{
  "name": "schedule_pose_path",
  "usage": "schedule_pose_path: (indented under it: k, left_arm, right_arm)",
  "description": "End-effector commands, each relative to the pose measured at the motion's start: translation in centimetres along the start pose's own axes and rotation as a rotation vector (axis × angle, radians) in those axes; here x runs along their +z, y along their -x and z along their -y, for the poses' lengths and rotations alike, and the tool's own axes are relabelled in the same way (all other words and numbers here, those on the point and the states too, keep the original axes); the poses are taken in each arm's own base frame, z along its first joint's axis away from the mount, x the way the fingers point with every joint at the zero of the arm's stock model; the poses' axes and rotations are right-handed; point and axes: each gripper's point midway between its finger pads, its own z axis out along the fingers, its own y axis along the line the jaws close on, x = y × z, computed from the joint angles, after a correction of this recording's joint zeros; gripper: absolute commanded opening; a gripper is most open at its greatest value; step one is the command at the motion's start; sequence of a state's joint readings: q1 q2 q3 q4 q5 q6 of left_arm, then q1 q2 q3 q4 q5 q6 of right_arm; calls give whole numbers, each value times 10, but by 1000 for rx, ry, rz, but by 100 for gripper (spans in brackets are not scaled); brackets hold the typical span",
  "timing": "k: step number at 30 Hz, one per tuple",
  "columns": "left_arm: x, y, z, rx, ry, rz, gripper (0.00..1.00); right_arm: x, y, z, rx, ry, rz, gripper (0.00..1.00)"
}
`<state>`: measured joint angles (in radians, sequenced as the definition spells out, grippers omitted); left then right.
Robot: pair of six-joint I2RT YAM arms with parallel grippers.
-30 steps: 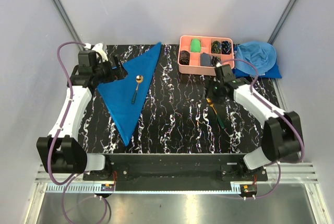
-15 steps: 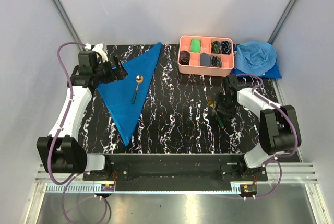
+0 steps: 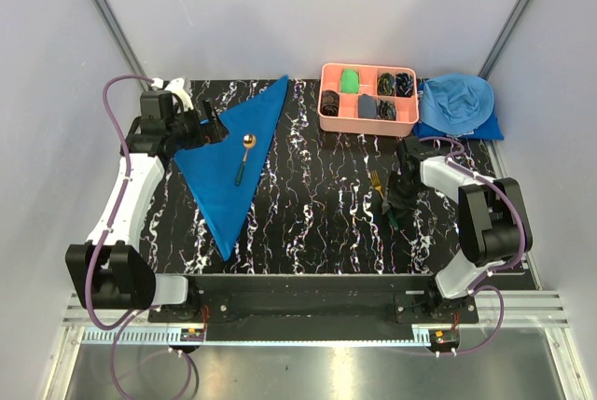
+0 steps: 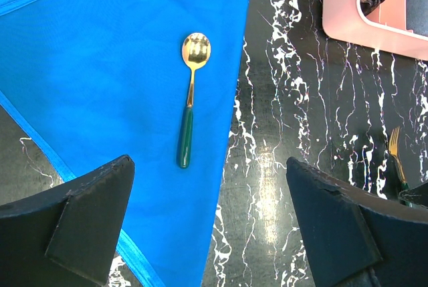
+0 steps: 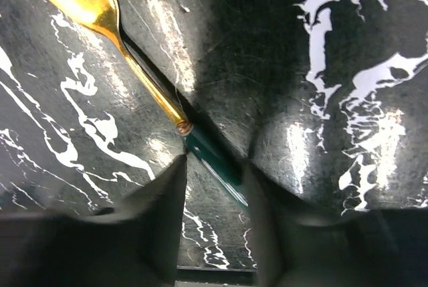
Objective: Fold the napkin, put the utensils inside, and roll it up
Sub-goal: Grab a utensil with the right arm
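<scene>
Since the fork (image 5: 144, 78) is laid diagonally on the table (image 3: 317, 204), right of the napkin (image 3: 215, 186), its handle is straddled by the right gripper (image 5: 214, 166). Whether it's pinched yet can't be told. Meanwhile the left gripper (image 4: 207, 166) is spread wide open.

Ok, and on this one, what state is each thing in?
napkin, folded into a triangle, lying flat
spoon, lying on the napkin, untouched
fork, on the bare table, not lifted
left end effector, open, over the napkin's edge
right end effector, astride the fork handle, grip unclear
pink tray, some compartments filled
sky-blue cloth, heaped
</scene>
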<state>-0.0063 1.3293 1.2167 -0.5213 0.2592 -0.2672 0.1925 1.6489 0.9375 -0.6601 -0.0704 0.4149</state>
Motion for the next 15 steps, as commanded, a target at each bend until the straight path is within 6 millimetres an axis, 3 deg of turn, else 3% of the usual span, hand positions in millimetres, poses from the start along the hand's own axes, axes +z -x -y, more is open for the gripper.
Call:
schedule_pose_path:
  k: [1, 4, 8, 11, 15]
  left_arm:
    - [-20, 24, 7, 27, -7, 104, 99]
    - [-26, 17, 6, 25, -5, 110, 99]
    - [-28, 3, -1, 37, 14, 114, 99]
    - [-31, 2, 0, 49, 11, 114, 99]
    - [-38, 6, 2, 56, 9, 135, 99]
  right_arm:
    - [12, -8, 1, 6, 8, -41, 36]
    - [10, -10, -5, 9, 38, -49, 21]
    - [3, -12, -21, -17, 95, -44, 11]
    - [-4, -16, -43, -52, 125, -28, 0]
    - [-16, -24, -91, -94, 176, 1, 0]
